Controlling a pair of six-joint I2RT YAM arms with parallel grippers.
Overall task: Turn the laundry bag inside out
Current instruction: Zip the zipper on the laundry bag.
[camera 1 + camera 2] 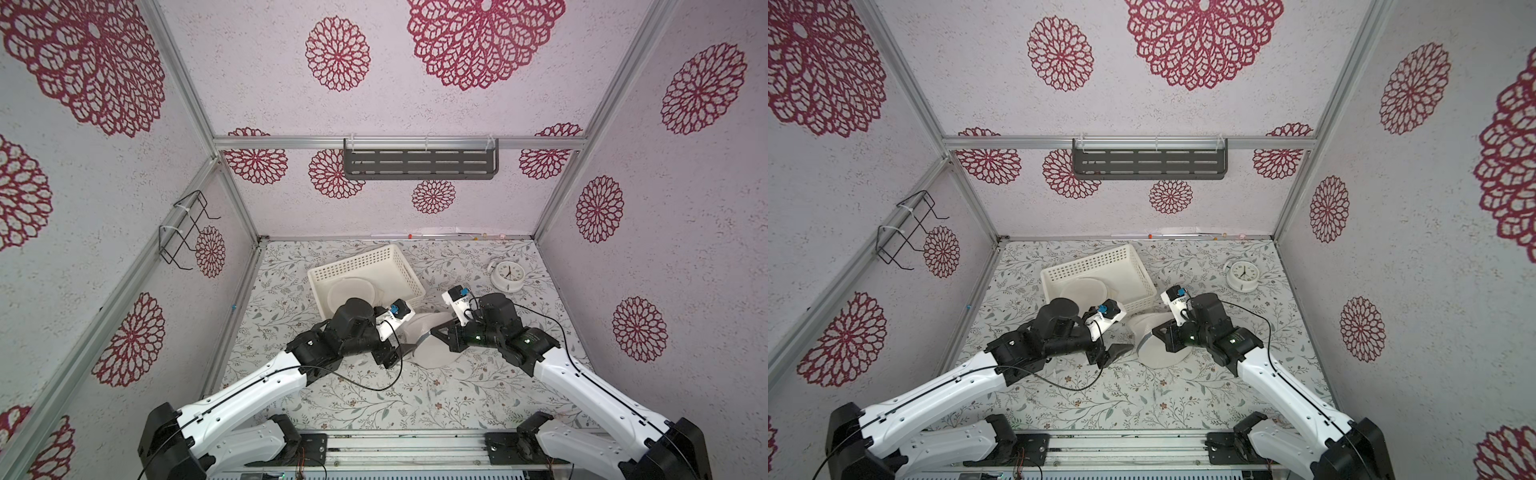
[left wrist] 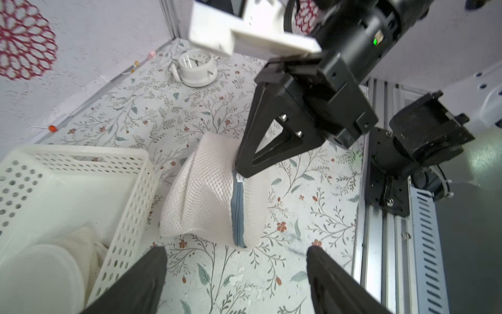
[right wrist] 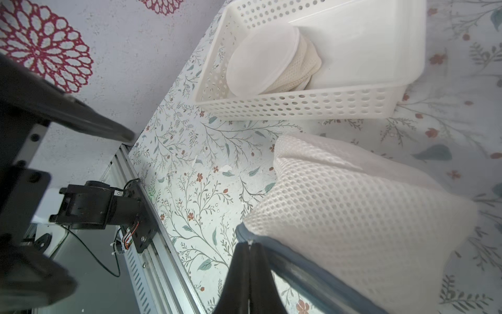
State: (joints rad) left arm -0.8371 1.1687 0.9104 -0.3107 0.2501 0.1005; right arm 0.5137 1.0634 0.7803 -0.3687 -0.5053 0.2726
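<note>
Mid-frame in both top views, the right gripper [image 3: 250, 246] pinches the grey zipper [image 2: 237, 212] end of the mesh laundry bag [image 1: 434, 347]; the left gripper [image 2: 235, 255] stands wide, empty, just beside.

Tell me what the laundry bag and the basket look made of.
The laundry bag: soft white mesh fabric, likely synthetic, matte; open honeycomb holes, grey-blue zipper tape. The basket: rigid white plastic, smooth, slight sheen; moulded round perforations.
</note>
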